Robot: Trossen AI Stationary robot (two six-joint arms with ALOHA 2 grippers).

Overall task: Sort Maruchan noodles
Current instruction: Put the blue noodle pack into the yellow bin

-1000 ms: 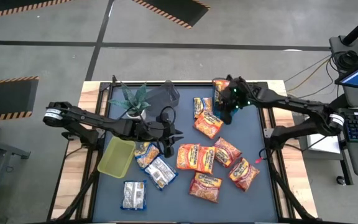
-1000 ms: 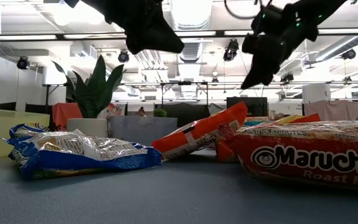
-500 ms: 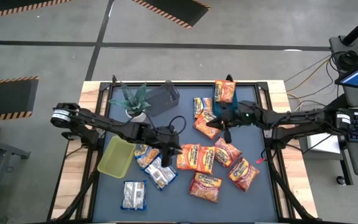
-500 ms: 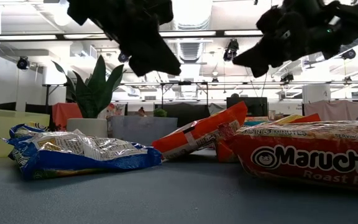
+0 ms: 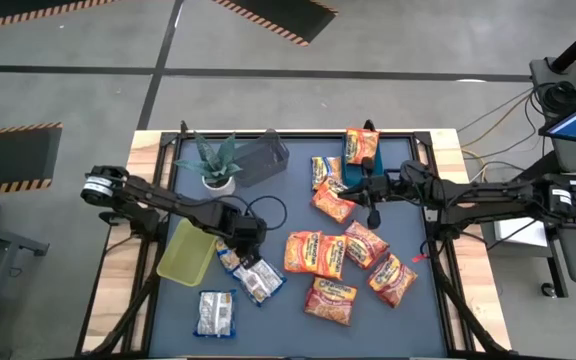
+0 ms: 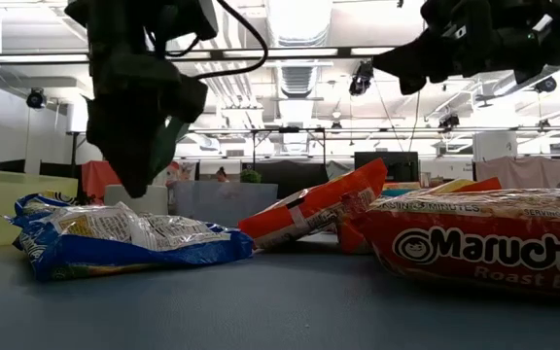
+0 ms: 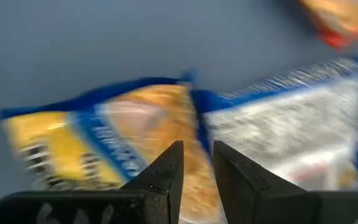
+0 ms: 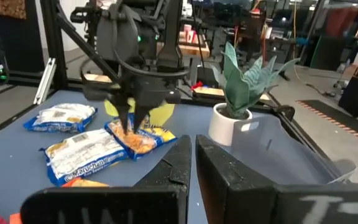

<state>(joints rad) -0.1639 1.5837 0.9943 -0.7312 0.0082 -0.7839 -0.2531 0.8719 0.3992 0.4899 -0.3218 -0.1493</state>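
Maruchan noodle packets lie flat on the blue table top. Several orange-red ones [image 5: 318,253] are right of centre. A yellow-and-blue one [image 5: 230,252] and two whitish-silver ones [image 5: 258,280] [image 5: 215,313] are left of centre. My left gripper [image 5: 238,237] [image 7: 197,155] points down, close above the yellow-and-blue packet [image 7: 104,143], its fingers a narrow gap apart. My right gripper [image 5: 351,190] [image 8: 193,152] is shut. It is held level above the far orange packets [image 5: 333,200] and points toward the table's left.
A yellow-green bin [image 5: 188,252] stands left of the left gripper. A grey bin [image 5: 263,158] and a potted plant [image 5: 213,160] are at the far left. One orange packet [image 5: 361,147] lies at the far edge. Bare table shows in the middle and near right.
My left gripper has moved toward the table's left and down, from beside the orange packets to over the yellow-and-blue packet. My right gripper has swung from the far edge toward the near side and tipped up from pointing down to level.
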